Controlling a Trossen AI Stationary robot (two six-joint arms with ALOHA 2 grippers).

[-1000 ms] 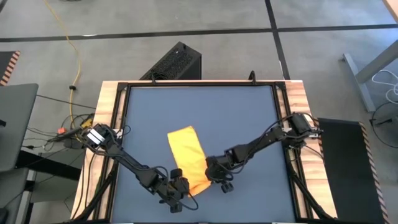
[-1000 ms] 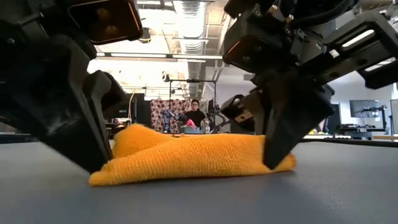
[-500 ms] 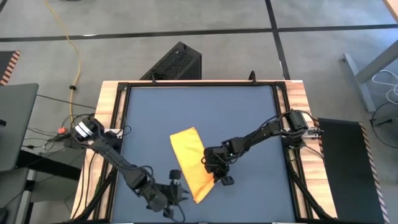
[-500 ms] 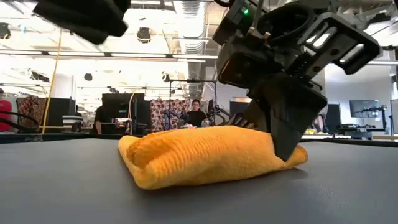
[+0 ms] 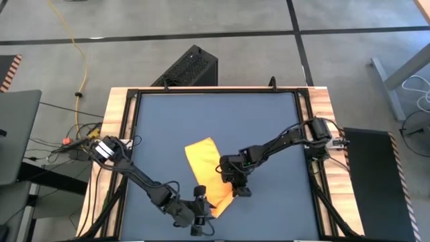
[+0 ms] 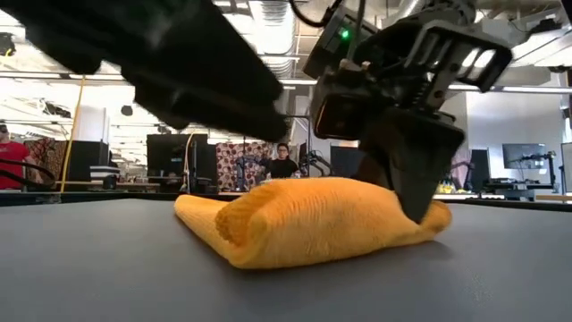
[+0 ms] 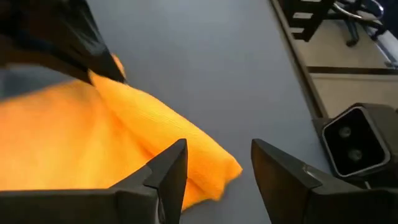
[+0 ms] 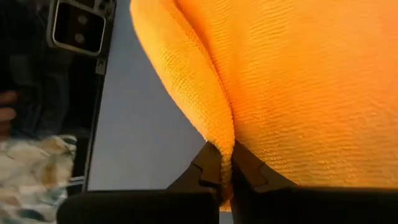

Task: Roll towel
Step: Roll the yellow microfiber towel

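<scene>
1. The towel [image 5: 209, 175], a plain yellow-orange cloth, lies on the dark blue-grey tabletop, in its near-centre part, seen from above as a slanted, elongated strip.
2. At table level the towel [image 6: 313, 219] sits as a low, rounded mound, its near end folded over into a soft, thick roll.
3. The left wrist view shows the towel [image 7: 93, 143] with a doubled, rounded corner resting on the tabletop.
4. Up close, the towel [image 8: 280, 93] shows a fine looped weave and a folded edge.
</scene>
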